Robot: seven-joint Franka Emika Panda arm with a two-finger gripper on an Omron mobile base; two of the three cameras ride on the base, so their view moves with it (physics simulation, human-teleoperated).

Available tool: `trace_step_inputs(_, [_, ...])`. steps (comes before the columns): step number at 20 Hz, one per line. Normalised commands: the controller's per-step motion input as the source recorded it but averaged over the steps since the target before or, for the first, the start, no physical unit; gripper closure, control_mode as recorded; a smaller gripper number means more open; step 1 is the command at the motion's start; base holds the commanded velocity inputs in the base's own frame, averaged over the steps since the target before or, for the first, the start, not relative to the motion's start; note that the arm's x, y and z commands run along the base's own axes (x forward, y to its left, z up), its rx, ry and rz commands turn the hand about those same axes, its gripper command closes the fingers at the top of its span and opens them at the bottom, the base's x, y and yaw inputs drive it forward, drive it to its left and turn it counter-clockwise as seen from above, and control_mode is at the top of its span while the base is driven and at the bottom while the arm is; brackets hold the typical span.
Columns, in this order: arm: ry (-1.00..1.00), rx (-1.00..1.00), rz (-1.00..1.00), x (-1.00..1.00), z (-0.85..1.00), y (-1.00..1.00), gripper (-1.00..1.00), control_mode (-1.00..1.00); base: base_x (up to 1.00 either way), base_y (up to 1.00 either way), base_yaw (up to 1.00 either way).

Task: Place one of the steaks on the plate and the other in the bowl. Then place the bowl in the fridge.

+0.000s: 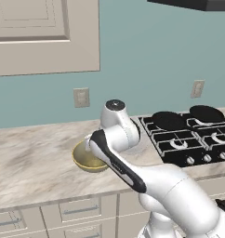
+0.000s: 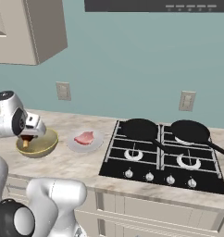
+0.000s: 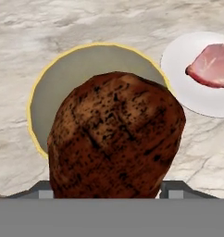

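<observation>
Gripper clamped on seared steak, centre of hand view, above bowl; raw steak on plate, upper right

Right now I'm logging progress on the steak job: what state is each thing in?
Seared steak: held in the gripper, above the bowl.
Raw steak: lying on the plate.
Plate: on the counter, right of the bowl.
Bowl: on the counter, empty.
Gripper: shut on the seared steak.
</observation>
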Motion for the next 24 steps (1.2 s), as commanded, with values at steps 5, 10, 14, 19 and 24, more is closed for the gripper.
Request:
trace_step_inputs(5, [0.0, 0.0, 0.0, 0.25, -0.46, 0.07, 1.0, -1.0, 0.0, 0.0, 0.0])
trace_step_inputs(10, [0.01, 0.0, 0.0, 0.36, -0.31, 0.0, 1.0, -1.0, 0.0, 0.0, 0.0])
trace_step_inputs(14, [0.05, -0.02, 0.0, 0.37, -0.32, 0.04, 1.0, -1.0, 0.0, 0.0, 0.0])
trace_step_inputs(19, [0.01, 0.0, 0.0, 0.02, -0.09, 0.05, 1.0, -1.0, 0.0, 0.0, 0.0])
trace_step_inputs(24, [0.0, 0.0, 0.0, 0.0, -0.1, 0.13, -1.0, -1.0, 0.0, 0.0, 0.0])
